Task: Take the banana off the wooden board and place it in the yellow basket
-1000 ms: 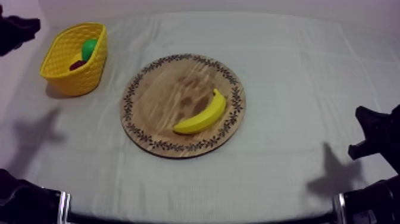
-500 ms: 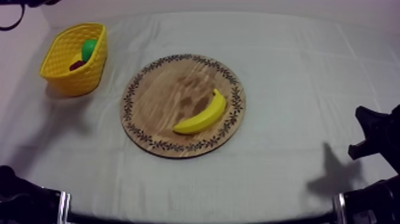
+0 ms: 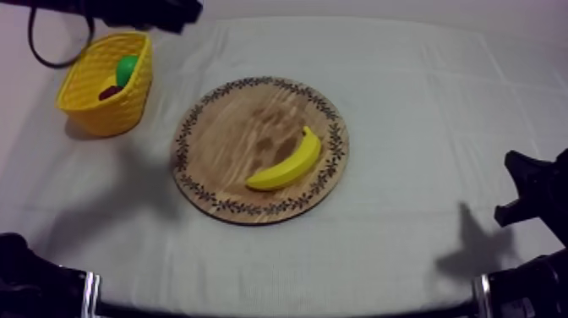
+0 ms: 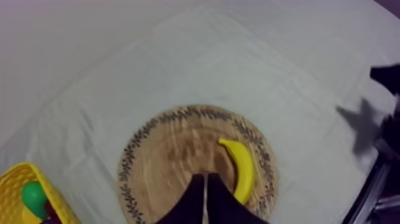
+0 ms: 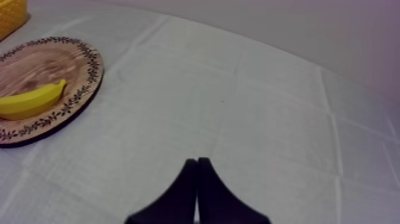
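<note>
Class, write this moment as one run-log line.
banana on wooden board | yellow basket apart from board | left pincer shut, pointing at board | right pincer shut, over cloth

yellow banana [image 3: 287, 165], yellow basket [image 3: 91, 112], leaf-rimmed brown board [image 3: 226, 135]

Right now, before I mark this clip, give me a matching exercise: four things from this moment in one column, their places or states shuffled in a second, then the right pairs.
Things
1. banana
2. yellow basket
3. left gripper
4. right gripper

Places or states
A. shut, tips seen against bare cloth
B. lying on the wooden board
C. holds a green fruit and a small red fruit
D. shut, tips seen against the wooden board, beside the banana

Pairs: 1-B, 2-C, 3-D, 4-A
</note>
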